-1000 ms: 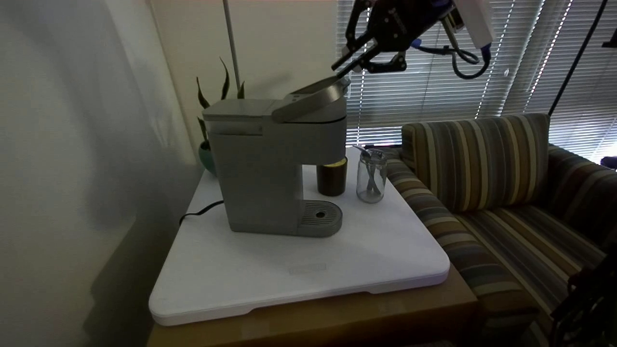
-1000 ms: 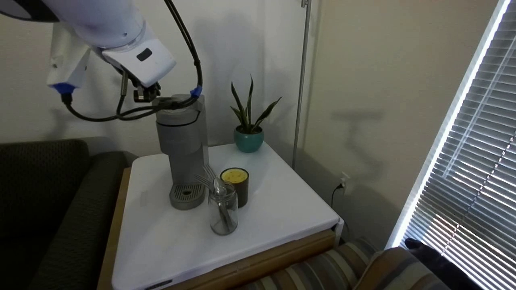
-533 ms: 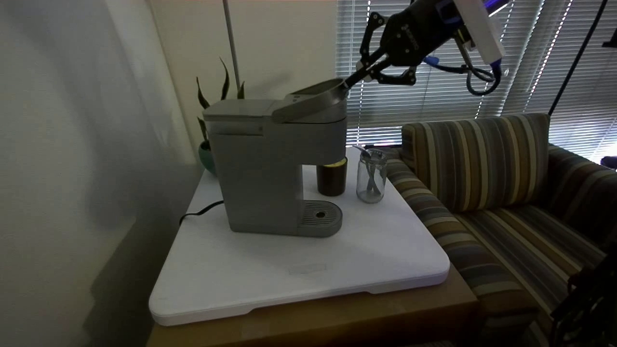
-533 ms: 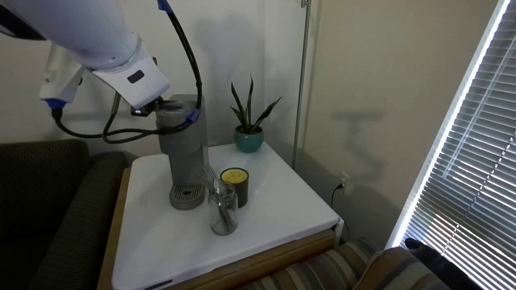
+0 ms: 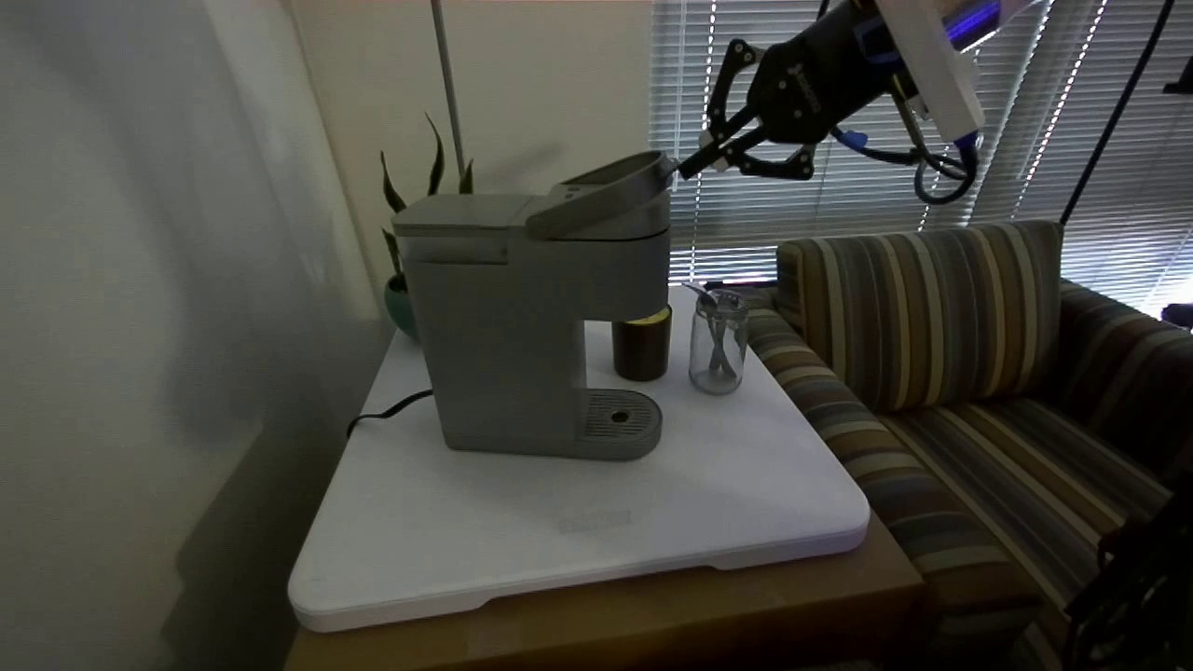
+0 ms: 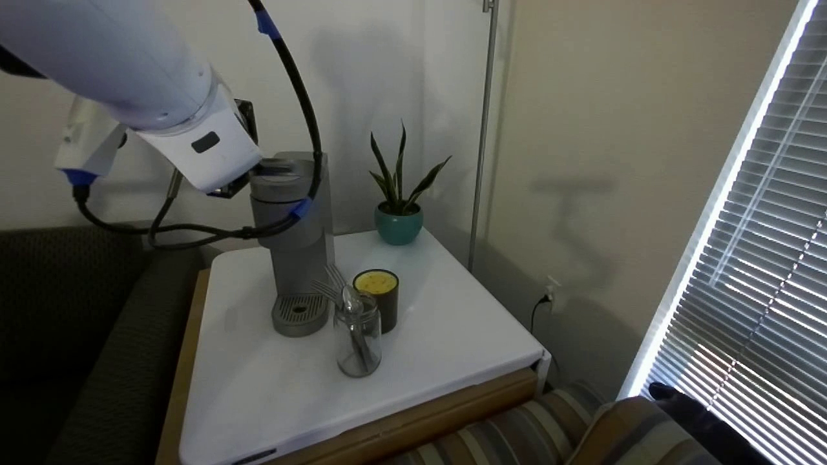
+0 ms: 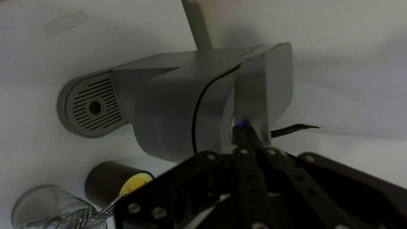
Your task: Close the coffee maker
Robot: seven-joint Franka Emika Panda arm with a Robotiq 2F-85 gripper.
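The grey coffee maker [image 5: 508, 345] stands upright on the white table; it also shows in the other views [image 6: 298, 268] [image 7: 171, 108]. Its lid [image 5: 601, 200] is tilted, with the front end raised above the body. In the wrist view the lid's front band [image 7: 251, 89] lies just beyond my fingertips. My gripper [image 5: 685, 171] is at the lid's front edge, pointing down at a slant, with its fingers together and nothing between them. Whether the tips touch the lid I cannot tell. In the wrist view the gripper [image 7: 244, 125] covers part of the lid. In an exterior view the arm hides the fingers.
A dark cup with yellow contents [image 6: 378, 294] and a clear glass jar with forks and a spoon [image 6: 357, 339] stand beside the coffee maker. A teal plant pot [image 6: 398, 223] is near the wall. A striped armchair [image 5: 923, 317] adjoins the white table [image 5: 578, 531].
My gripper has moved down and away from the lid's top to its front edge. Its fingers, slightly apart earlier, are now together. The lid's tilt looks unchanged.
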